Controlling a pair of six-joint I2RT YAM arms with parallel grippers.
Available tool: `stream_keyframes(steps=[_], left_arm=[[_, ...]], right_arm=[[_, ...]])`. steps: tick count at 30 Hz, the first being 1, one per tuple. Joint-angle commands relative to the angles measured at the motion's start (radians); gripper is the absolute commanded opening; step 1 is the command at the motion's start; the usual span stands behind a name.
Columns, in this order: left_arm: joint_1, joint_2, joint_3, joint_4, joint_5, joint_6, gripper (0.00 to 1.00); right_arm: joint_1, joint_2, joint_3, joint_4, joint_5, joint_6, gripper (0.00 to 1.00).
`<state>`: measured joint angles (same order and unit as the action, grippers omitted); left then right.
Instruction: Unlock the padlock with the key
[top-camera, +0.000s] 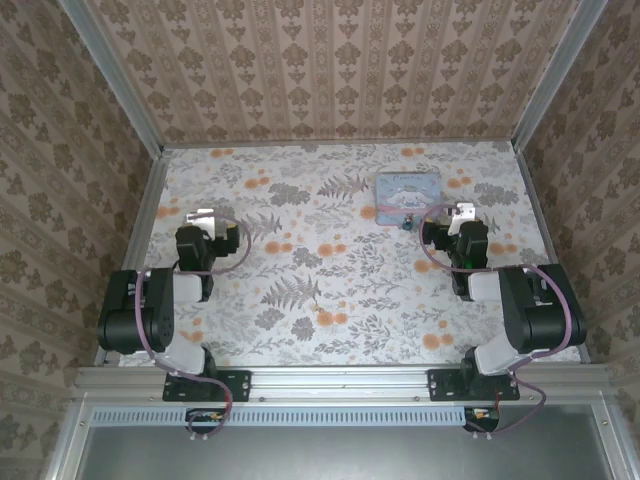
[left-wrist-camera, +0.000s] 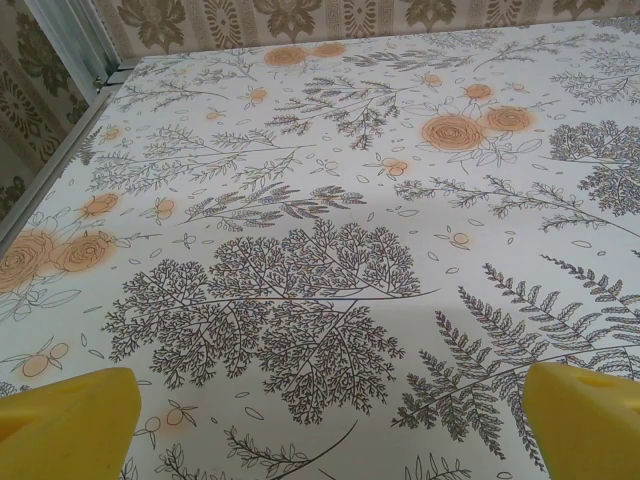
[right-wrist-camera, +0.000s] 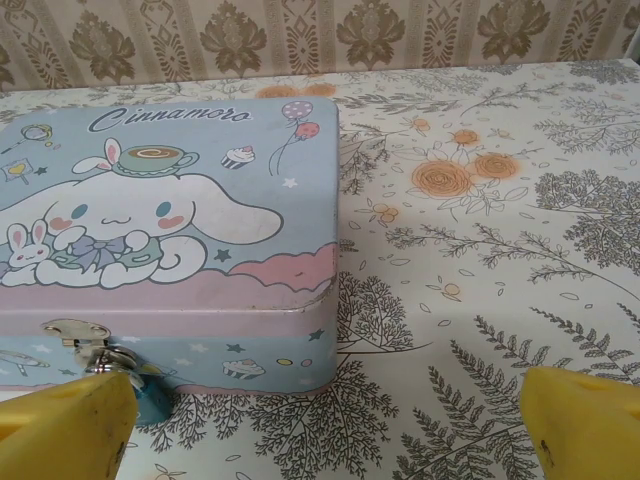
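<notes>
Yellow pads at the bottom corners of both wrist views: those are my fingers. Left gripper (left-wrist-camera: 325, 428): pads spread wide apart, nothing between them, bare floral-print table (left-wrist-camera: 300, 200) below. From above, the left gripper (top-camera: 203, 216) sits near the table's left edge, well apart from everything else.

Right gripper (right-wrist-camera: 325, 428): fingers (right-wrist-camera: 585, 420) likewise released and wide, grasping nothing. From above, the right gripper (top-camera: 459, 213) stands just beside the tin box (top-camera: 408, 190), off its near right corner.

Tin box (right-wrist-camera: 170, 230): light blue, rectangular, lid shut, with a white cartoon rabbit-eared figure, a teacup, balloons and a pink band printed on it. It lies flat on the right half of the table (top-camera: 330, 290), toward the far wall.

Padlock (right-wrist-camera: 152, 396): tiny, dark bluish body, with a small metal shackle that passes through the silver-coloured hasp (right-wrist-camera: 72, 331) on the tin's near wall. It hangs low at the box's front, touching it. My right gripper's left-hand pad covers part of the body, so I cannot tell how the keyhole faces. From above, the padlock (top-camera: 408, 222) is a small teal speck at the tin's near edge, between the box and my right gripper.

Patterned wallpaper (top-camera: 330, 70) encloses the table on three sides.
</notes>
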<state>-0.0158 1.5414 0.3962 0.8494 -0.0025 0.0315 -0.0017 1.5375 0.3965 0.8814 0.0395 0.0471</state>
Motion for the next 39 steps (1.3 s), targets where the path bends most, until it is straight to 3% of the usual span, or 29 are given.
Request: stream_keyframes(steps=[1, 14, 17, 26, 29, 33, 36, 39], left_arm=[[0.006, -0.005, 0.013, -0.003, 0.017, 0.021, 1.0], [0.009, -0.005, 0.014, -0.004, 0.016, 0.018, 1.0], [0.039, -0.006, 0.018, -0.014, 0.076, 0.004, 1.0], [0.012, -0.004, 0.017, -0.01, 0.025, 0.016, 1.0], [0.01, -0.028, 0.0, 0.009, -0.009, 0.005, 1.0], [0.01, -0.118, 0.037, -0.128, -0.04, -0.004, 1.0], [0.004, -0.188, 0.085, -0.262, -0.08, -0.011, 1.0], [-0.001, -0.253, 0.141, -0.399, -0.094, -0.039, 1.0]], right_arm=[[0.006, -0.003, 0.003, -0.004, -0.016, -0.015, 0.99], [0.005, -0.005, 0.002, -0.005, -0.014, -0.013, 1.0], [0.005, -0.003, 0.004, -0.006, -0.012, -0.011, 1.0], [-0.004, -0.005, 0.0, 0.0, -0.029, -0.004, 0.99], [-0.004, -0.054, -0.042, 0.036, 0.047, 0.025, 1.0], [-0.017, -0.257, -0.057, -0.144, 0.137, 0.103, 1.0], [-0.039, -0.371, -0.037, -0.33, 0.203, 0.263, 1.0], [-0.068, -0.456, -0.009, -0.455, 0.156, 0.319, 1.0]])
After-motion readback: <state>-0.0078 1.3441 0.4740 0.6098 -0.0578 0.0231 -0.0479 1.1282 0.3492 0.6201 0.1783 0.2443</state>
